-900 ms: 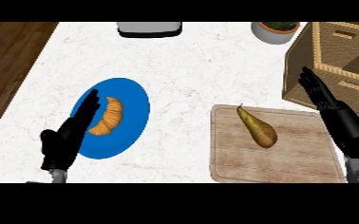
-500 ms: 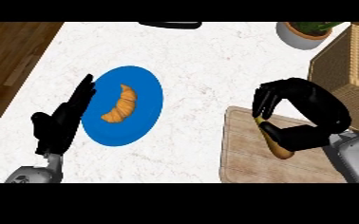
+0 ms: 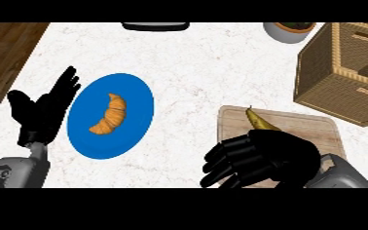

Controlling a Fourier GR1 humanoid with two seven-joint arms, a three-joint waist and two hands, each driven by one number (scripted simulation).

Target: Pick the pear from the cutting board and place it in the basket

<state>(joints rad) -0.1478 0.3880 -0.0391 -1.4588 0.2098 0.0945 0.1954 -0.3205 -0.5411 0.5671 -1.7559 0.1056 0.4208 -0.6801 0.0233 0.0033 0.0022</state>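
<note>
Since half a second earlier, the right hand has been lowered toward the view's lower edge and now covers the near part of the cutting board; the basket has come further into view at the right. The right hand's fingers are seen curled, with the lower part of the pear hidden beneath it, so that only the stem and upper half are shown, lying on the board just above the hand. Whether the pear is actually enclosed by the fingers cannot be told.

The left hand is held open with fingers up at the left, just beside the rim of the blue plate, on which one croissant is laid. Nothing is held by it.

Open white counter is left between the plate and the board, and a broad stretch of it runs toward the far edge. Bare board is seen between the pear and the board's right edge, and the basket's near corner stands close to the board's far right corner. At the far left, a strip of dark wooden floor is shown beyond the counter's edge. A dark object is cut by the far edge, and a pot is placed just left of the basket.

Counted: one pear, one board, one basket, one plate, one croissant, one pot, two hands.
</note>
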